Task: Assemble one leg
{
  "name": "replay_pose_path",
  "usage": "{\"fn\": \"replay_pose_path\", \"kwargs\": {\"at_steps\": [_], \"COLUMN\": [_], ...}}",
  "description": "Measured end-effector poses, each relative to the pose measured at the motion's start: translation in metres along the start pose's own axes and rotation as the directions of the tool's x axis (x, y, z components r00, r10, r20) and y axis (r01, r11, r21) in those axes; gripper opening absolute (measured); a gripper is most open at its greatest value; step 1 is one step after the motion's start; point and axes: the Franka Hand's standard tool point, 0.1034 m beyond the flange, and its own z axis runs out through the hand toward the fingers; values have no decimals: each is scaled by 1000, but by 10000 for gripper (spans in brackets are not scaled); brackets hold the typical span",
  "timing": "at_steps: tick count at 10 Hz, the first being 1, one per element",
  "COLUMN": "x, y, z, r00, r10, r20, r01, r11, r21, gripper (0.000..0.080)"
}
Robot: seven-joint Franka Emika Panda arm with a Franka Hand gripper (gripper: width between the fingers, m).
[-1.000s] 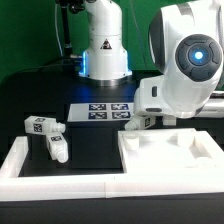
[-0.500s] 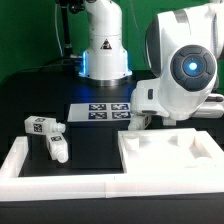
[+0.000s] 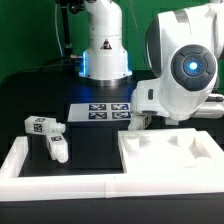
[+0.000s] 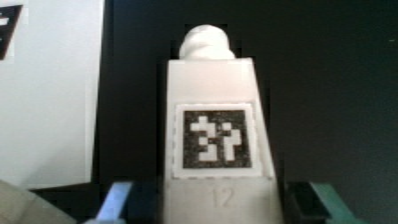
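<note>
Almost nothing has moved in the last half second; a second ago my big round arm joint (image 3: 190,65) sat a little more toward the exterior view's right. Now my claw (image 4: 217,200) is open, with one finger (image 4: 119,200) on each side of the leg (image 4: 215,120). The leg sits right between my fingers over the dark worktop (image 4: 134,60), tag facing my camera. A thin dark gap shows on both sides. The marker board (image 4: 45,110) lies just beside it. One other peg (image 3: 40,125) and a second peg (image 3: 57,148) lie well apart from my claw, toward the exterior view's left.
</note>
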Motion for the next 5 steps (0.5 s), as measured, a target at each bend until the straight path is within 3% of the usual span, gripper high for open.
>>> {"fn": "replay_pose_path", "kwargs": {"at_steps": [1,2,3,5], "x": [0,-5,-13,-29], "y": [0,3,10,29], "z": [-1,-12,-33,-96], "r00": [1000,1000,1000,998], "r10": [-2,-16,-27,-64], "r20": [-1,-2,0,-12], "r01": [2,16,27,65], "r11": [1000,1000,999,996], "r21": [1,6,20,66], "gripper": [284,284,284,284]}}
